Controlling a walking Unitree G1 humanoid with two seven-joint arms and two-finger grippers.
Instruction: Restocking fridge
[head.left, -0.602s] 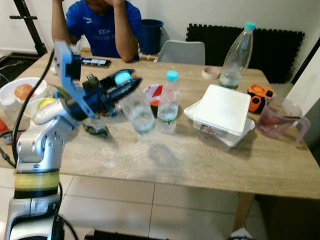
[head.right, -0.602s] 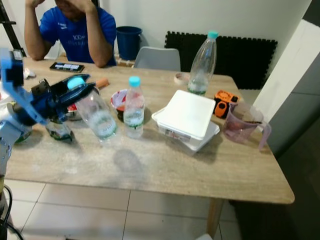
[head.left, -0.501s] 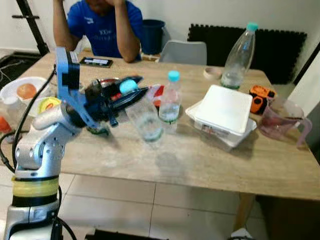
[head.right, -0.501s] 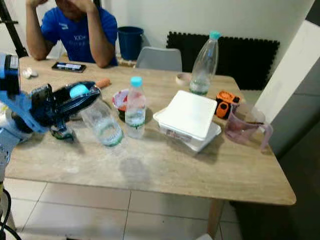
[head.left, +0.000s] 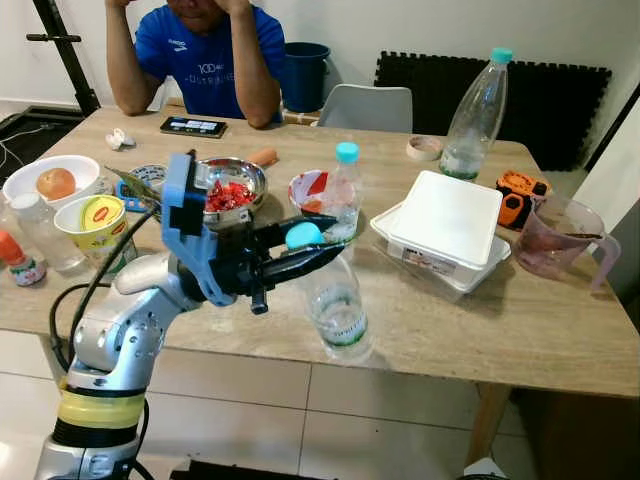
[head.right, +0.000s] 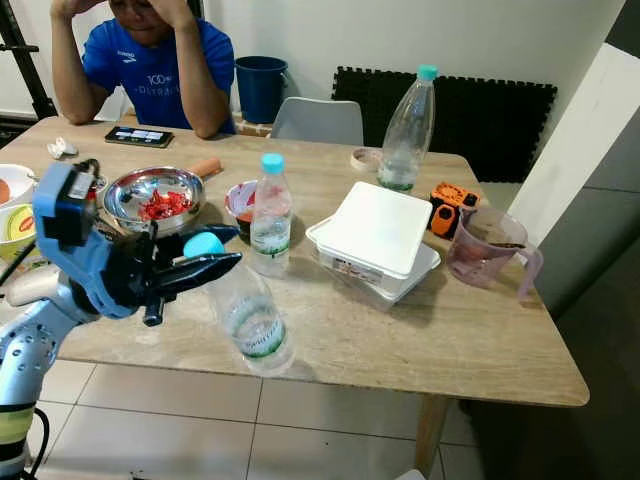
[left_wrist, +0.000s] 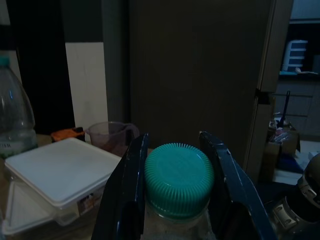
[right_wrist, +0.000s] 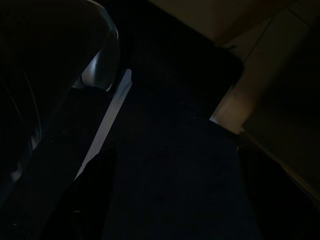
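My left gripper (head.left: 318, 240) is shut on the neck of a clear water bottle (head.left: 338, 315) with a teal cap (head.left: 303, 235). The bottle hangs tilted at the front edge of the wooden table (head.left: 450, 320). In the left wrist view the cap (left_wrist: 179, 178) sits squeezed between the two black fingers (left_wrist: 131, 185). A second small bottle (head.left: 343, 195) with a teal cap stands just behind. A tall, nearly empty bottle (head.left: 473, 115) stands at the back right. My right arm hangs idle, and its wrist view is very dark.
A white lidded box (head.left: 445, 225), a pink jug (head.left: 560, 237) and an orange tool (head.left: 520, 195) sit on the right. A steel bowl (head.left: 228, 190), a cup (head.left: 95, 220) and a white bowl (head.left: 50, 180) stand left. A person (head.left: 205, 55) sits at the far side.
My left gripper has carried the bottle to the right and toward the table's front edge, from left of the standing small bottle to in front of it. The camera has barely shifted.
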